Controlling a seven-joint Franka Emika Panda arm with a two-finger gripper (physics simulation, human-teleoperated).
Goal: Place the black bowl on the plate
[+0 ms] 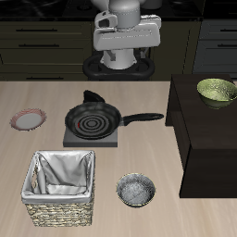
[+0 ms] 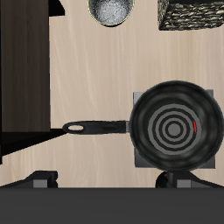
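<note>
Wrist view shows the gripper [image 2: 112, 179] only as two dark finger tips at the frame edge, set wide apart and pinching nothing. Beneath it sits the frying pan [image 2: 178, 128]; beyond lies the black bowl [image 2: 111, 9]. In the exterior view the bowl sits at about five o'clock from the pan, the plate [image 1: 28, 118] at nine o'clock. The pan's handle [image 1: 145, 118] could be clipped on a low descent.

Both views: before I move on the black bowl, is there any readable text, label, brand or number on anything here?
None. No readable text, brand or number shows on the black bowl, plate, frying pan, basket or olive-green bowl.
The pan's only marks are concentric rings and a small red dash.
</note>
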